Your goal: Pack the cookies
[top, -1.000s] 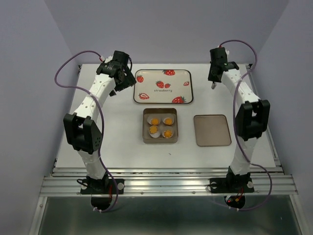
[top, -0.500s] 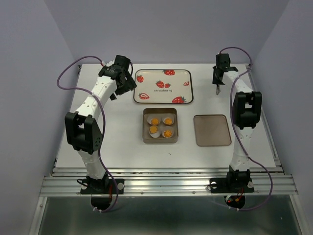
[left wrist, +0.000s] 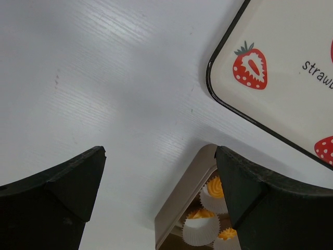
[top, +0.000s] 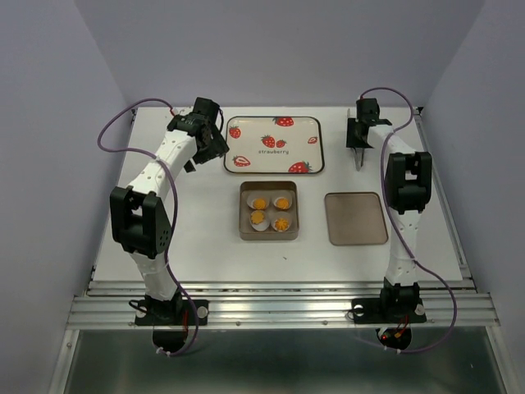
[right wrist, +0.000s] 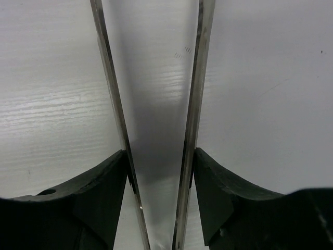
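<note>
Four orange-yellow cookies (top: 270, 212) sit in white paper cups inside the square tin box (top: 244, 215) at the table's middle. Some of them show at the bottom of the left wrist view (left wrist: 215, 187). My left gripper (top: 215, 146) is open and empty (left wrist: 158, 156), above the table just left of the strawberry tray (top: 274, 144). My right gripper (top: 359, 139) is partly open around metal tongs (top: 358, 159), right of the tray. In the right wrist view the gripper (right wrist: 158, 156) is opening around the two tong blades (right wrist: 193, 104), which point at bare table.
The tin's flat lid (top: 355, 218) lies on the table right of the box. The strawberry tray carries only printed pictures, and its corner shows in the left wrist view (left wrist: 270, 67). Cables loop beside both arms. The table's edges lie close behind both grippers.
My right wrist has dropped and moved a little toward the near edge with the tongs, which now point down at the table. My left gripper has shifted slightly.
</note>
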### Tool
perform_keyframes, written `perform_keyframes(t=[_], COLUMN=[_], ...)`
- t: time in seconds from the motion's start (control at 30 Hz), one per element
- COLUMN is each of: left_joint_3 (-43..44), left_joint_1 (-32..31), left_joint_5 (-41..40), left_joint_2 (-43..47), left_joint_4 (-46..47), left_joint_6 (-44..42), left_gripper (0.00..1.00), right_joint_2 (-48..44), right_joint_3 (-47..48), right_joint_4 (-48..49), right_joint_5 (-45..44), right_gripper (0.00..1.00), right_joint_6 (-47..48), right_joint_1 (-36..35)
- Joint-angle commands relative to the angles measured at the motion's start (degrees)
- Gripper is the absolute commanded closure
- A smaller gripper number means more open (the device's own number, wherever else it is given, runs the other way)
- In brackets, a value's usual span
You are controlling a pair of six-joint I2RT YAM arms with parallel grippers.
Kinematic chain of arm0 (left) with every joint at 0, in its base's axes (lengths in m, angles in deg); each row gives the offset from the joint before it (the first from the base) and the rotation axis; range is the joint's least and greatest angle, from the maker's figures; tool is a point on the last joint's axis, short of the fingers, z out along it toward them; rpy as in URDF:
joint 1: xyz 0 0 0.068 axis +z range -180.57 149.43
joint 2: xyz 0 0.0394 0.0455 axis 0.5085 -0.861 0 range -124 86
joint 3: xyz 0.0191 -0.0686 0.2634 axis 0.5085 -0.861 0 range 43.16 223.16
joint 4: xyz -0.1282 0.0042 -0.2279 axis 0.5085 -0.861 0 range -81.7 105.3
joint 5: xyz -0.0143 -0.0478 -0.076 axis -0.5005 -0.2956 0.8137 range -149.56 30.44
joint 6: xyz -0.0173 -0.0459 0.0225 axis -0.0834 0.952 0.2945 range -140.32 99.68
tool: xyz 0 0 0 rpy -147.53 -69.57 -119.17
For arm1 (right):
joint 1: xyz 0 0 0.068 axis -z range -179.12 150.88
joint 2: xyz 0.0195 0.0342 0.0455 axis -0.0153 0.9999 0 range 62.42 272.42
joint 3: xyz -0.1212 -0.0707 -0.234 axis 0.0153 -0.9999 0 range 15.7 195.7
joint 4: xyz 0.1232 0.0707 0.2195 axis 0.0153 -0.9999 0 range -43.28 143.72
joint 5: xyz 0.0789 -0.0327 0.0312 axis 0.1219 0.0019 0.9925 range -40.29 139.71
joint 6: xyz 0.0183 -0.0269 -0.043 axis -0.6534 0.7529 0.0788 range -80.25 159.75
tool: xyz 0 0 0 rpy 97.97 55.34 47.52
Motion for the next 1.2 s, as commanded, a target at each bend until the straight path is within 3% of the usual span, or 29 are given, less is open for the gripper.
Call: perform_keyframes(t=[0.0,0.3,0.4,0.53,0.67,0.8,0.87,0.97,1.17], left_joint_3=[-0.73,2.33,4.53,6.47,9.01,9.20,9.37,8.41,5.25], left_joint_1=[-0.45,-0.45,-0.37,-0.37,-0.37,-0.37,-0.37,-0.37,-0.37], left_joint_5=[-1.37,-0.75,-1.28,-1.19,-0.23,-0.14,-0.05,0.74,0.30], left_joint_2=[3.82,3.64,3.29,2.85,1.80,1.53,1.01,0.74,2.14], left_joint_4=[0.57,-0.66,-1.36,-1.54,-2.32,-1.46,-1.54,-1.36,-0.84], left_joint_6=[-0.92,-2.50,-2.94,-4.26,-4.61,-5.57,-5.58,-5.32,-5.14], left_gripper=[0.01,0.01,0.01,0.01,0.01,0.01,0.01,0.01,0.01], right_joint_2=[-2.56,-15.28,-20.13,-29.78,-35.33,-38.59,-39.13,-39.30,-35.71], right_joint_3=[0.13,-6.02,-9.01,-17.95,-24.99,-29.22,-31.07,-35.99,-38.37], right_joint_4=[2.31,-2.68,-8.92,-20.86,-27.20,-28.62,-29.50,-27.24,-23.10], right_joint_5=[1.08,-2.17,-3.05,-0.78,5.01,13.29,12.16,13.38,16.02], right_gripper=[0.40,0.19,0.19,0.23,0.32,0.36,0.38,0.49,0.56], right_joint_6=[-0.62,-1.75,-5.18,-7.82,-13.09,-12.31,-11.95,-11.17,-10.28], right_joint_1=[-0.07,-5.41,-8.76,-17.79,-19.32,-19.93,-21.34,-21.34,-21.34])
